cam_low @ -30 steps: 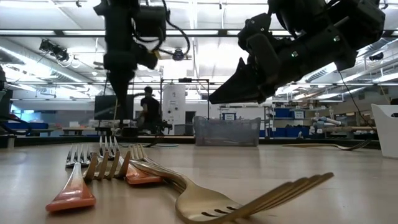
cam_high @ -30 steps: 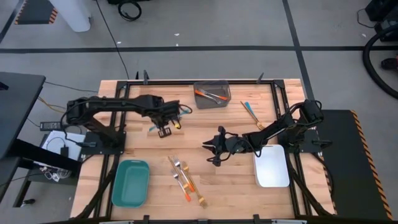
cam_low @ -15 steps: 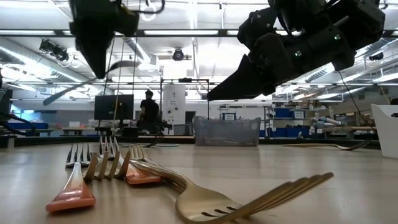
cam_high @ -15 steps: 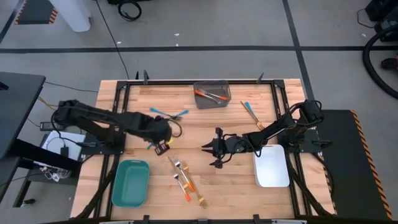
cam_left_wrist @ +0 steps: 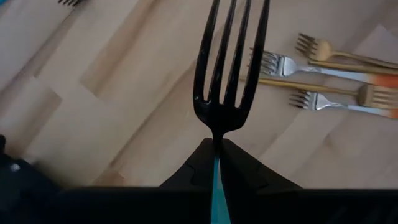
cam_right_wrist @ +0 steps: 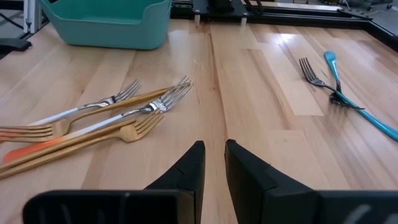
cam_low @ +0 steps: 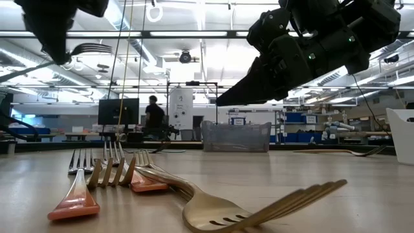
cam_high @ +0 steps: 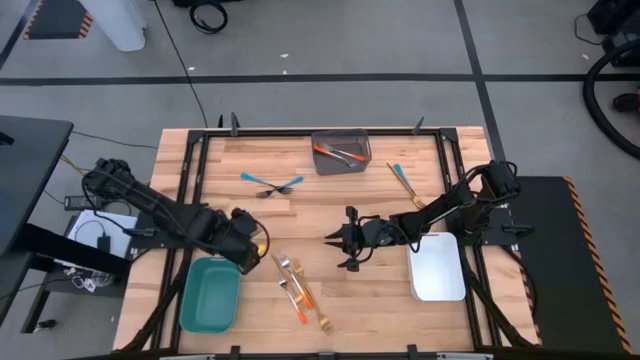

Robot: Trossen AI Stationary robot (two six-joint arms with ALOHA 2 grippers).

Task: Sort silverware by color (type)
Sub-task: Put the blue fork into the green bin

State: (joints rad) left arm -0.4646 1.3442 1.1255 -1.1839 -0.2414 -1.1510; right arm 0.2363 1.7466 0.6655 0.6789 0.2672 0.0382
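Note:
My left gripper point(cam_high: 248, 251) hangs over the far right corner of the teal bin point(cam_high: 208, 295), shut on a blue-handled fork point(cam_left_wrist: 229, 68). In the low view the fork point(cam_low: 90, 48) shows high above the table. My right gripper point(cam_high: 343, 240) hovers empty at the table's middle, its fingers a narrow gap apart point(cam_right_wrist: 214, 155). Two blue-handled forks point(cam_high: 271, 185) lie crossed on the far half of the table. A pile of orange-handled and gold forks point(cam_high: 298, 285) lies near the front edge. It also shows in the right wrist view point(cam_right_wrist: 106, 121). My left gripper pinches the fork's blue handle point(cam_left_wrist: 216, 177) between its two fingers, just behind the neck. The dark tines point(cam_left_wrist: 230, 56) stick out past the fingertips, crosswise to the fingers. The fork is lifted clear of the table and lies about level in the low view.
A grey bin point(cam_high: 341, 153) with orange-handled pieces stands at the far edge. A white bin point(cam_high: 437, 270) stands at the near right. A blue-handled piece and a gold one point(cam_high: 403, 181) lie at the far right. A person point(cam_low: 154, 110) stands in the room behind.
My left gripper has gone from the crossed blue forks toward the table's near left, up to the teal bin, carrying one blue fork lifted clear. The fork has stayed about level. My right gripper has kept still.

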